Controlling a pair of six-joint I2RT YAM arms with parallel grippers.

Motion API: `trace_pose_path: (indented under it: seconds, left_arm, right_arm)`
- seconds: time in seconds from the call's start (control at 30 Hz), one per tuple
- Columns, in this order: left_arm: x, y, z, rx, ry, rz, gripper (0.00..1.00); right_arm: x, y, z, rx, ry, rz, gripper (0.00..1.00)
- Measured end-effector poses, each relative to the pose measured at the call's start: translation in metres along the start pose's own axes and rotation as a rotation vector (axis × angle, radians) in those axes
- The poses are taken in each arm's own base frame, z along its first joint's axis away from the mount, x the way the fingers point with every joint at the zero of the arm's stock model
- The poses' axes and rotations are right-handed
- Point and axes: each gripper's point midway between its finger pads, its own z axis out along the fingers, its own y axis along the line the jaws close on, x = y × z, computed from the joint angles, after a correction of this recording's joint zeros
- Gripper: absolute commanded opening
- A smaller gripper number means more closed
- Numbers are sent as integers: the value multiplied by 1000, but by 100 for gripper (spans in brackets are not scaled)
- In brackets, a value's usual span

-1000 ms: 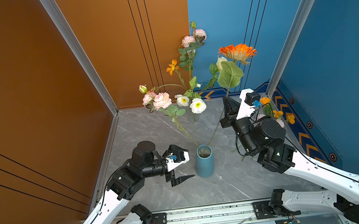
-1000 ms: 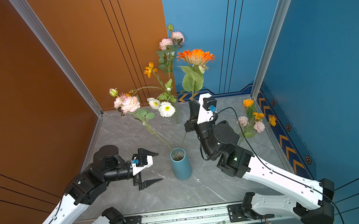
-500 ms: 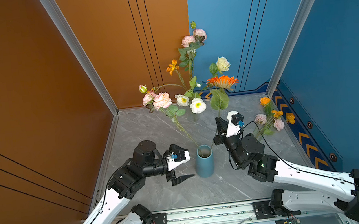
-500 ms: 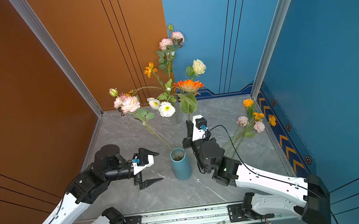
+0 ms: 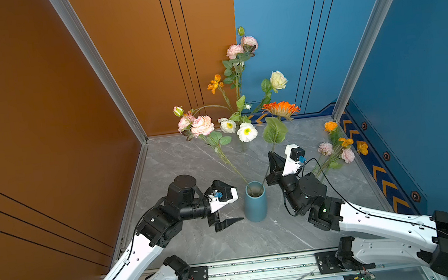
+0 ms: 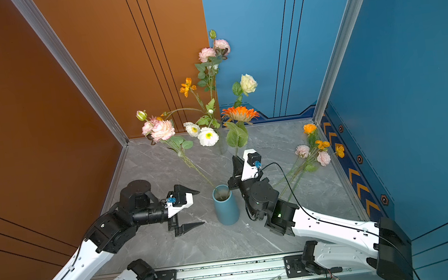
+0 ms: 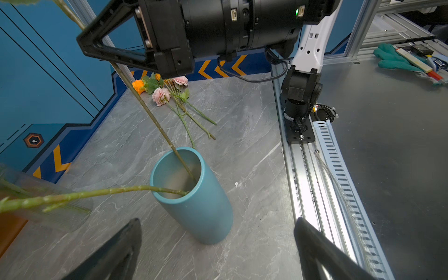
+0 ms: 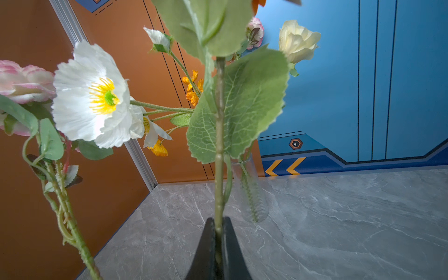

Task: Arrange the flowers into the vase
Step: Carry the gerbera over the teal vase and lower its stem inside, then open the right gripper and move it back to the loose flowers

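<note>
Right pincer [image 8: 219, 226]: clamped on stem of orange flower [image 5: 281, 108]; stem foot inside blue vase [image 5: 255, 206]
Left pincer [image 6: 199, 206]: spread wide, empty; just beside blue vase
Worktop [image 5: 191, 164]: loose flowers [image 5: 335, 148] lying near blue wall

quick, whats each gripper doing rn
left gripper: open, holding nothing
right gripper: closed on the stem of the orange flower

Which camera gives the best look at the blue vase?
The left wrist view: the blue vase fills the middle, close up, its open mouth plain. Both top views show the vase small, from above; the right wrist view misses it.
</note>
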Motion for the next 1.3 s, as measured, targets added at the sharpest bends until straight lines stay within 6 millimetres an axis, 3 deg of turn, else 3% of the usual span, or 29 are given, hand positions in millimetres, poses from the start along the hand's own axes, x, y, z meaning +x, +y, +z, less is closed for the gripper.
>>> trace_pose_path:
  seconds: [0.33, 0.43, 0.67, 0.83, 0.93, 1.0, 1.07, 1.17, 1.3]
  left_arm:
    - [0, 0, 1, 2, 0, 1, 98]
    - [0, -1, 2, 5, 1, 0, 98]
    - [1, 0, 3, 5, 6, -2, 98]
    - [2, 0, 4, 9, 9, -5, 98]
    - [1, -2, 6, 17, 6, -4, 98]
    - [-1, -3, 9, 22, -8, -3, 98]
    - [-2, -5, 15, 30, -18, -9, 98]
    - [1, -11, 30, 36, -10, -8, 98]
    - [8, -24, 46, 44, 15, 20, 98]
  right_arm:
    - [8, 2, -2, -14, 30, -4, 29]
    - [10, -1, -5, -14, 53, -8, 41]
    - [10, -14, -32, -59, 156, 3, 83]
    - [26, -37, -53, -38, 283, -20, 82]
    - [40, -74, -58, 82, 366, -26, 78]
    - [49, -111, -59, 208, 412, -17, 75]
    - [55, -156, -60, 360, 450, 26, 64]
    - [64, -219, -63, 561, 487, 104, 60]
    - [85, -291, -65, 755, 579, 198, 39]
